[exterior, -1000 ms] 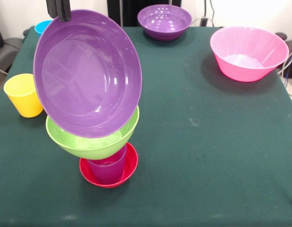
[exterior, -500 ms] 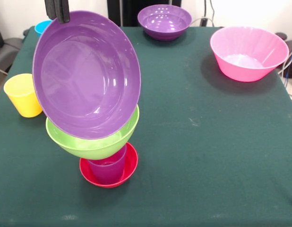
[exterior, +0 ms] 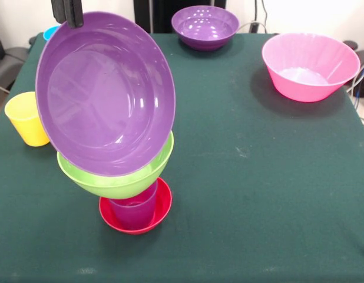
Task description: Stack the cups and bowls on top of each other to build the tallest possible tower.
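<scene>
Bright, even light falls from above. Small white glints sit on the inside of the tilted purple bowl (exterior: 105,94), on the far purple bowl (exterior: 205,26) and along the pink bowl (exterior: 310,66). Shadows are soft: a dim patch lies on the green worktop (exterior: 258,194) beside the pink bowl, and another under the red bowl (exterior: 136,207). Focus is sharp across the whole scene, with no motion blur and no visible bending at the edges.

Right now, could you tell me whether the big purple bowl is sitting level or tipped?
Tipped steeply: the big purple bowl shows its whole inside to the camera, lower rim above the green bowl.
</scene>
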`<state>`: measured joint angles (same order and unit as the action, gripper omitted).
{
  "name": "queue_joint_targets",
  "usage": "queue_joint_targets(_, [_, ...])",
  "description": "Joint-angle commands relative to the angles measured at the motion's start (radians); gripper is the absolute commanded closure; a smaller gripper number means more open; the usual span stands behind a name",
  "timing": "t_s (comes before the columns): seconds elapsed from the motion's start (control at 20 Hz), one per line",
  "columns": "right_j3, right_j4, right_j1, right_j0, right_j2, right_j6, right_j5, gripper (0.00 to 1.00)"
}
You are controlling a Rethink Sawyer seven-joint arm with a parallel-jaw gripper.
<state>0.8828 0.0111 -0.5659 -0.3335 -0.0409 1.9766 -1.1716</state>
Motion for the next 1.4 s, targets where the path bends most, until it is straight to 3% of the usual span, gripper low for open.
queue_joint_targets(0.05, [-0.036,0.064,0.052,0.025,0.094,-0.161,-0.117,1.0])
queue_joint_targets(1.4, [-0.009,0.058,0.049,0.061,0.065,-0.092,-0.074,1.0])
